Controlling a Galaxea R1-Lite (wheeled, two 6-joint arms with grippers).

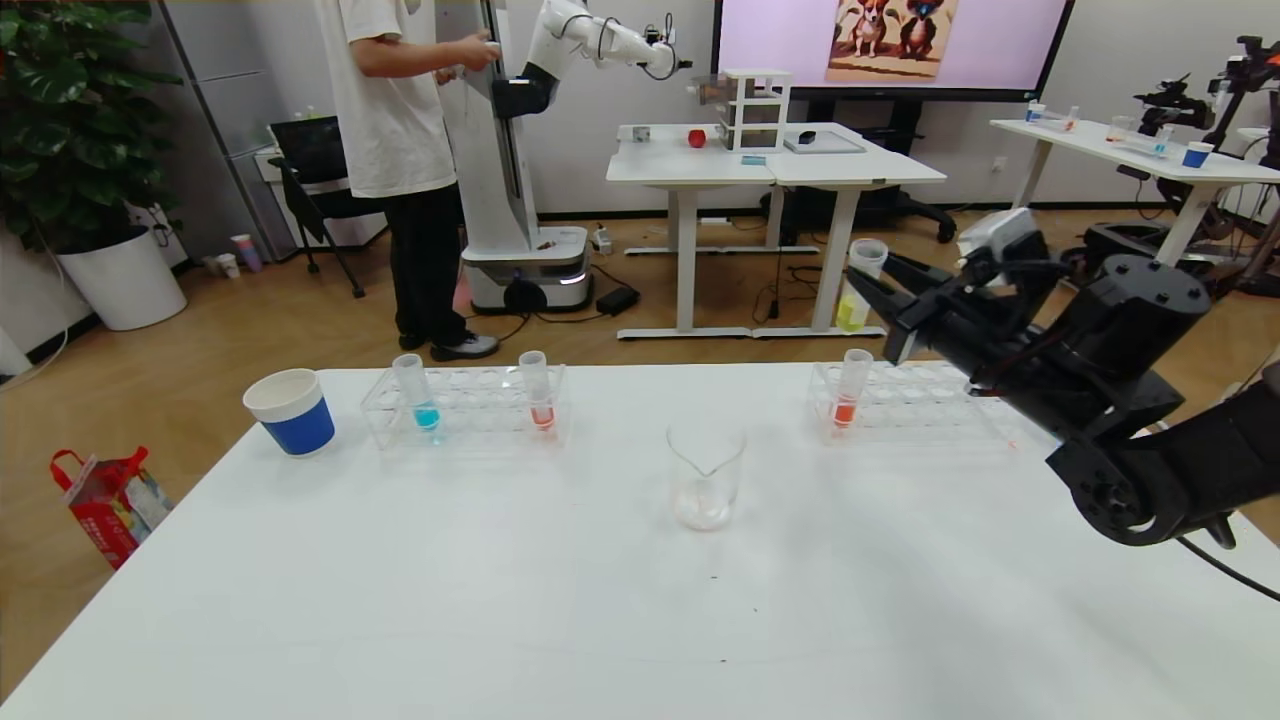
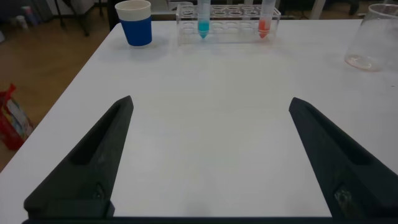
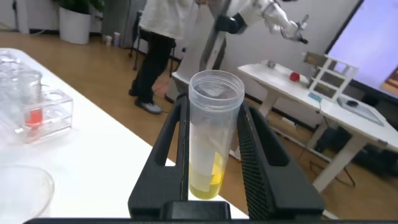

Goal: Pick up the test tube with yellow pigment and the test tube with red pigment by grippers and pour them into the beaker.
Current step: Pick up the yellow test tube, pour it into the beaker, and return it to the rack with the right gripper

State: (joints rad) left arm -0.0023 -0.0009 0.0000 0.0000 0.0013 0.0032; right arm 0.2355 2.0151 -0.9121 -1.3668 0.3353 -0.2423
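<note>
My right gripper (image 1: 868, 282) is shut on the test tube with yellow pigment (image 1: 858, 290) and holds it upright in the air, above and behind the right rack. In the right wrist view the tube (image 3: 211, 143) sits between the two fingers (image 3: 171, 134), with yellow liquid at its bottom. A test tube with red pigment (image 1: 848, 395) stands in the right rack (image 1: 920, 405); it also shows in the right wrist view (image 3: 32, 106). Another red tube (image 1: 540, 400) stands in the left rack (image 1: 465, 405). The beaker (image 1: 706, 485) stands at mid-table. My left gripper (image 2: 210, 101) is open and empty, low over the table.
A tube with blue liquid (image 1: 420, 400) stands in the left rack, with a blue-and-white paper cup (image 1: 290, 410) to its left. A red bag (image 1: 105, 500) lies on the floor by the table's left edge. A person and another robot stand beyond the table.
</note>
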